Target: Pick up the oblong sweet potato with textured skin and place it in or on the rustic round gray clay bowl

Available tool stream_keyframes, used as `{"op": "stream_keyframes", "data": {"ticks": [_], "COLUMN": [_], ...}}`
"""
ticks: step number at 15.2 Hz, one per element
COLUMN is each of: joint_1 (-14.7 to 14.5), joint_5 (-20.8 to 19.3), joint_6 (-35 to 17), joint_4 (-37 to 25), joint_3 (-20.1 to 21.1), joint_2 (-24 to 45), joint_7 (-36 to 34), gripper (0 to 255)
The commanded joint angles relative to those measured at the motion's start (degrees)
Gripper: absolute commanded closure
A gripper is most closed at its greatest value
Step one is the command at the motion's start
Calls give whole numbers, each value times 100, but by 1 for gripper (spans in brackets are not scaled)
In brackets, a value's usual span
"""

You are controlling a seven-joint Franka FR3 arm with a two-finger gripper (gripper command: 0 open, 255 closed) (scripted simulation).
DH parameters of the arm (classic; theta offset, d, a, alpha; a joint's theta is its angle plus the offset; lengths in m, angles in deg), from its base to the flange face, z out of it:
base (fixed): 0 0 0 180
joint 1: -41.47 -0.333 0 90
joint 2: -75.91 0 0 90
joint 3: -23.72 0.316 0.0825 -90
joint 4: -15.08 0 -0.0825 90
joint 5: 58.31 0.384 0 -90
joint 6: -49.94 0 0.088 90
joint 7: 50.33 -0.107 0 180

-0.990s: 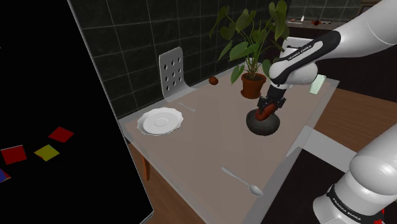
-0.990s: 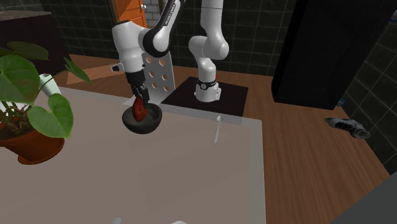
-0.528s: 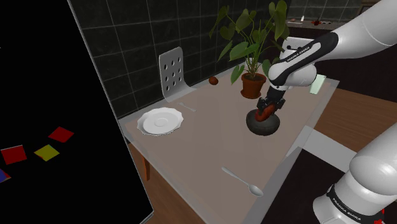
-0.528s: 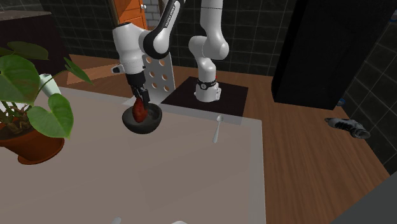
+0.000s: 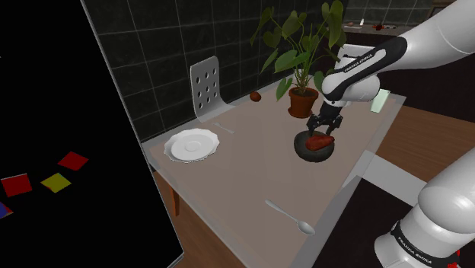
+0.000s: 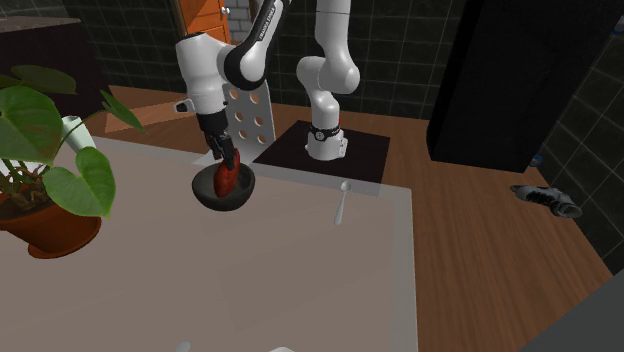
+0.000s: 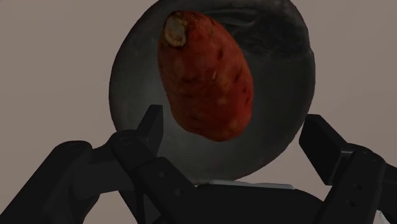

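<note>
**Sweet potato lies in the bowl, fingers spread above it**

In the shoulder view, a black area takes up the far left, with coloured squares (image 5: 55, 181) scattered in it. A white plate (image 5: 192, 144) sits by the tabletop (image 5: 251, 164) edge on that view's left. A white chair (image 5: 205, 89) with a perforated back stands just beyond that edge. A small reddish-brown round thing (image 5: 256, 96) rests near the far edge. Beside it, a potted plant (image 5: 303, 100) in a terracotta pot spreads broad leaves over the far end of the table. They hang near the arm's forearm but do not touch it.

The dark grey bowl (image 5: 316, 151) stands close in front of the pot, by the edge nearest the stand (image 5: 380, 179). The reddish sweet potato (image 5: 320, 141) lies inside it, and the gripper (image 5: 321, 134) hangs directly over it. A spoon (image 5: 289, 216) lies well apart from the bowl, towards the near corner, and a pale object (image 5: 380, 101) sits at the far corner.

In the wrist view the fingers (image 7: 151, 127) stand wide apart on either side of the sweet potato (image 7: 207, 76) and touch neither it nor the bowl (image 7: 127, 76). The gripper holds nothing, and the potato rests against the bowl's inner wall
</note>
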Motion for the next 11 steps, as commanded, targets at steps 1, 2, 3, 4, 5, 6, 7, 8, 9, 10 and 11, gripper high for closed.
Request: {"op": "stream_keyframes", "data": {"ticks": [1,2,3,4,5,6,7,8,9,10,11], "joint_1": [34,58,76,78,78,78,78,78,78,78,78], "joint_5": [-110,-172,-216,-216,-217,-216,-216,-216,-216,-216,-216], "joint_6": [315,523,686,686,687,687,686,686,686,686,686], "joint_4": [-76,-145,-206,-206,-205,-206,-206,-206,-206,-206,-206], "joint_3": [-7,-12,-15,-14,-13,-14,-14,-14,-14,-14,-14], "joint_2": [-242,-383,-489,-489,-490,-489,-489,-489,-489,-489,-489], "joint_7": [-82,-123,-151,-151,-151,-151,-151,-151,-151,-151,-151], "gripper": [0,0,0,0,0,0,0,0,0,0,0]}}
